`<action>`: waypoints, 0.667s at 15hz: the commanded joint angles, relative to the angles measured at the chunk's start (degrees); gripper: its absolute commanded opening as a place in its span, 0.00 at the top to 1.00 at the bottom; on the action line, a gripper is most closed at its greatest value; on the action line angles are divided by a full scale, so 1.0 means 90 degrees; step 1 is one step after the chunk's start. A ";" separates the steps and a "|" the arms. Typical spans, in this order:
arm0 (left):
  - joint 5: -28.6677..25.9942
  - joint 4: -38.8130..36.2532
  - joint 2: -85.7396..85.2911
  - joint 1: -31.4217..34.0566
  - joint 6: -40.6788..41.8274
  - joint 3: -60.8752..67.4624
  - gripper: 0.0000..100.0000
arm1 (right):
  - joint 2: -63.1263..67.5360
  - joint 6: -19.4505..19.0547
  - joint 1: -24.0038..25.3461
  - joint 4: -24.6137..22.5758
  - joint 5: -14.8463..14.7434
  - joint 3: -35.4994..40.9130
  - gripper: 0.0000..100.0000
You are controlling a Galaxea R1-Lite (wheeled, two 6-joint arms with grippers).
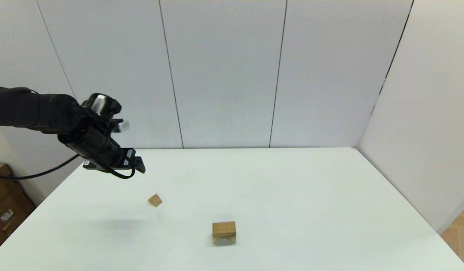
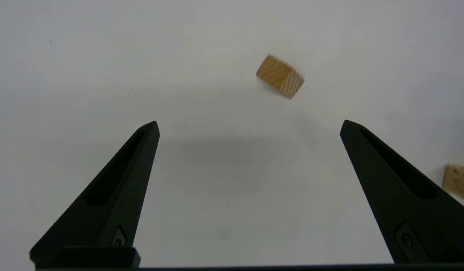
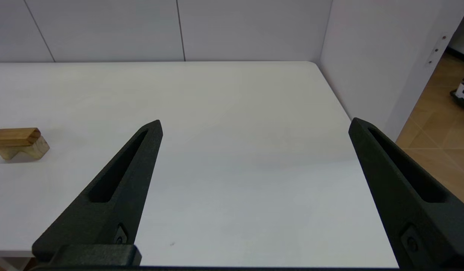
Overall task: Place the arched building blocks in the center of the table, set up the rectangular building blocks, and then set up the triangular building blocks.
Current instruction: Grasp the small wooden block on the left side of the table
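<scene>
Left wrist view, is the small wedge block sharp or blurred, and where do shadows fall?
Left wrist view: the wedge block has soft, smeared edges; a faint grey shadow lies on the table between the open left end effector's fingers. Head view: a similar soft shadow sits left of the wedge.

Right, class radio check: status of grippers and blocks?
Left gripper open above triangular block. Right gripper open, parked. Rectangular block sits on arched block. Nothing blocking.

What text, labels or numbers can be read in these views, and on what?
None readable.
White stickers on the brown boxes beside the table: too small to read.
Pale tag on the left claw wrist: blurred.
Triangular block, stacked blocks: no markings.
</scene>
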 commanded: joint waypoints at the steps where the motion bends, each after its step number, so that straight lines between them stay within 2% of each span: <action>1: 0.0010 0.0981 0.0439 -0.0135 0.0020 -0.0532 0.00 | -0.0003 0.0000 0.0001 -0.0005 0.0003 0.0000 0.00; 5: -0.0020 0.1216 0.0849 -0.0389 -0.0449 -0.0893 0.00 | 0.0007 0.0000 0.0001 -0.0005 0.0003 0.0000 0.00; 10: -0.0020 0.1225 0.1513 -0.0564 -0.2597 -0.1460 0.00 | 0.0007 0.0000 0.0001 -0.0005 0.0003 0.0000 0.00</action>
